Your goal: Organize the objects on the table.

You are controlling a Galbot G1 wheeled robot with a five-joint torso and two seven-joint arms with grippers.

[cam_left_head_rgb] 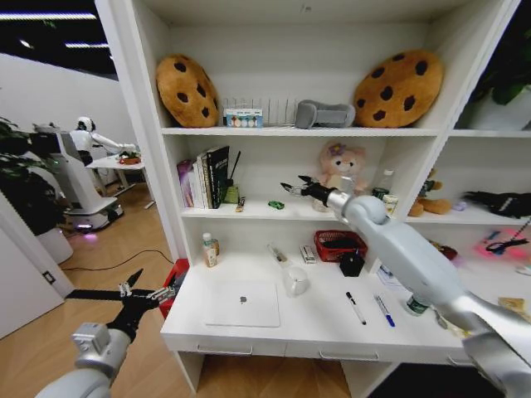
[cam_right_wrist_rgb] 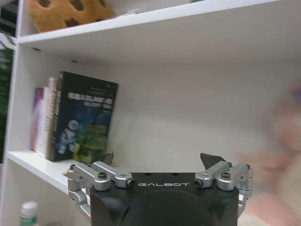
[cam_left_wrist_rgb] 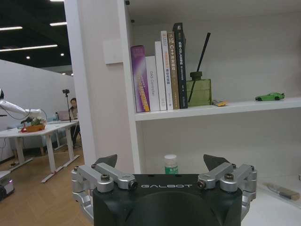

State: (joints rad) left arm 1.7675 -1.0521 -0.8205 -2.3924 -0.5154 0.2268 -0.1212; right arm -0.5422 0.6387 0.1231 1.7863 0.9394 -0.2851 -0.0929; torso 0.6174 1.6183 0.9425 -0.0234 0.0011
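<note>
Step in hand, as I read it: R arm is up at the middle shelf by the car [cam_left_head_rgb: 275, 205], the table items not yet touched; the R gripper [cam_left_head_rgb: 296, 183] hangs just above and to the robot's right of the car, jaws spread, nothing between them; can't tell if it's coming in or backing off. In the R wrist view the R gripper's fingers [cam_right_wrist_rgb: 103, 158] stand wide apart, shelf back wall beyond, books [cam_right_wrist_rgb: 75, 117] to one side.

Where things are: car sits on the middle shelf between the books [cam_left_head_rgb: 205, 177] and the plush [cam_left_head_rgb: 338, 168]; L wrist view has it too [cam_left_wrist_rgb: 270, 96], near the green diffuser [cam_left_wrist_rgb: 198, 91]. Laptop [cam_left_head_rgb: 242, 303] lies shut on the table [cam_left_head_rgb: 315, 332], near its front-left; cup [cam_left_head_rgb: 294, 281] just beside it; two pens, black [cam_left_head_rgb: 355, 308] and blue [cam_left_head_rgb: 384, 310], lie side by side further right, apart from each other.

Next move, my guess: if the car's done, R arm must drop to the table and pick a pen; needs a low, narrow pinch across the barrel, wrist turned down.

Pose: R arm stretched long, forward and up-left across the desk, wrist about level. L arm idles well above table height off the table's left end; L gripper [cam_left_head_rgb: 126, 290] open, empty, fingers [cam_left_wrist_rgb: 107, 159] wide.
</note>
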